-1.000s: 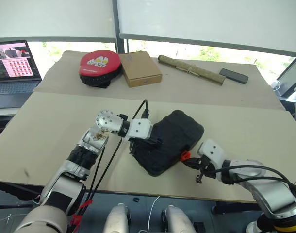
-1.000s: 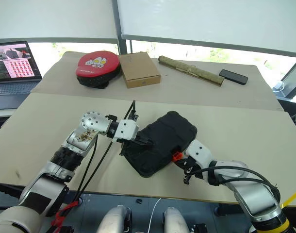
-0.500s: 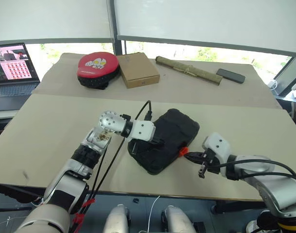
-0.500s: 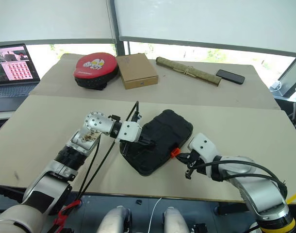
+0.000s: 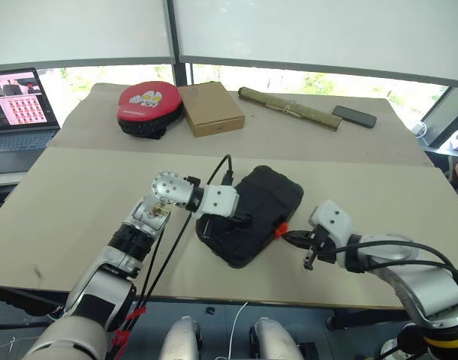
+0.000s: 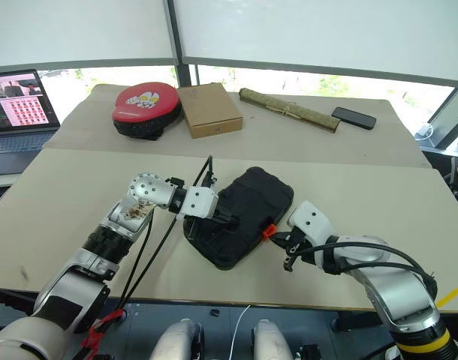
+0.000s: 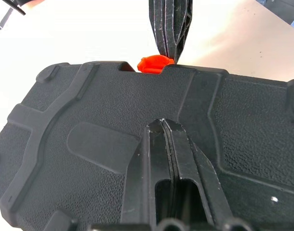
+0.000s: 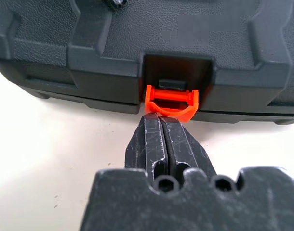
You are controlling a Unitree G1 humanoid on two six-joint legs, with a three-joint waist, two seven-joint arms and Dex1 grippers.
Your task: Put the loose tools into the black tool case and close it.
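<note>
This looks like an office or a robot test room. Two wide tables (image 5: 79, 187) covered in beige stand below large windows with white roller blinds (image 5: 311, 30), and green plants show outside. An open laptop (image 5: 19, 105) sits on a side desk at the left edge, its screen lit.

1. The table (image 5: 79, 195) is beige, with a seam running across it.
2. The closed black case (image 5: 255, 214) lies on the near half, between the two sets of fingers; its orange latch (image 5: 280, 229) sits just past the right fingers' tips.
3. Well beyond the fingers, on the far half, lie a red pad (image 5: 148, 105), a cardboard box (image 5: 210, 109), a long roll (image 5: 289, 109) and a phone (image 5: 354, 116).
</note>
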